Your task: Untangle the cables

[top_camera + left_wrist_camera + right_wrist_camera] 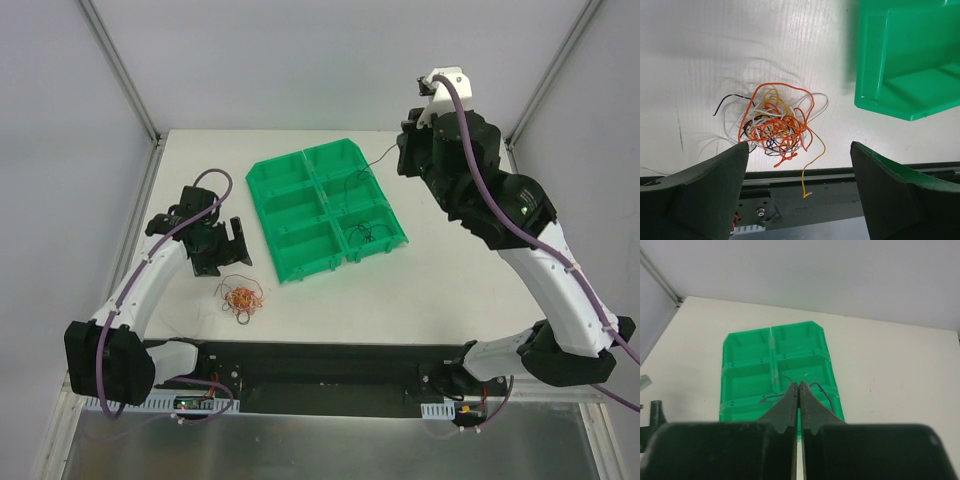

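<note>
— Cables point(777, 125)?
— Curly, hair-thin tangle: orange, white, black, yellowish. Lying on the matte white table point(430, 290), near the glossy green tray point(325, 208).
— Left gripper point(799, 150)?
— Spread wide over the tangle, holding nothing.
— Right gripper point(798, 386)?
— Pressed flat together, pinching a thin dark wire point(376, 160) trailing to the tray.

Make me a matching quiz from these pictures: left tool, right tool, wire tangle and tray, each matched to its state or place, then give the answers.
Things:
1. left tool
2. right tool
3. tangle
4. tray

States:
A. shut on a dark wire
B. mostly orange, lying on the table
C. open
D. green, split into compartments

Pairs: 1-C, 2-A, 3-B, 4-D
</note>
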You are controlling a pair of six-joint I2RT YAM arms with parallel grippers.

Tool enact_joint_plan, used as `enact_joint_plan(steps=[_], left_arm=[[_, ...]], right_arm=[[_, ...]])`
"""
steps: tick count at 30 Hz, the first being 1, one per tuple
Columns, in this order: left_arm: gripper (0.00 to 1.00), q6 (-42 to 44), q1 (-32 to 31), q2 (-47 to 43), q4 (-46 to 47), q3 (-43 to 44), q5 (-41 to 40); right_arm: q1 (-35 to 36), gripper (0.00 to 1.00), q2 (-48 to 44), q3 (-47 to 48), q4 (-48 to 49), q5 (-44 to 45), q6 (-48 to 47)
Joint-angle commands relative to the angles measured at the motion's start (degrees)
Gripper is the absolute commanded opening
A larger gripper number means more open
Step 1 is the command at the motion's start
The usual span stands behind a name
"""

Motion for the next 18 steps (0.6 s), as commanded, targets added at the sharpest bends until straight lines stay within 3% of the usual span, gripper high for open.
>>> enact_joint_plan(steps=[1,18], left_arm=[[0.83,2.84,0.14,-3.05,-3.65,2.10,1.22],[0.91,2.14,0.05,-8.32,-5.33,2.46,6.41]], right_arm=[[-6.47,0.00,-0.52,-2.89,-1.50,-6.21,6.43],[-17.46,0.00,8.80,-11.94,-1.07,-16.40,8.98]])
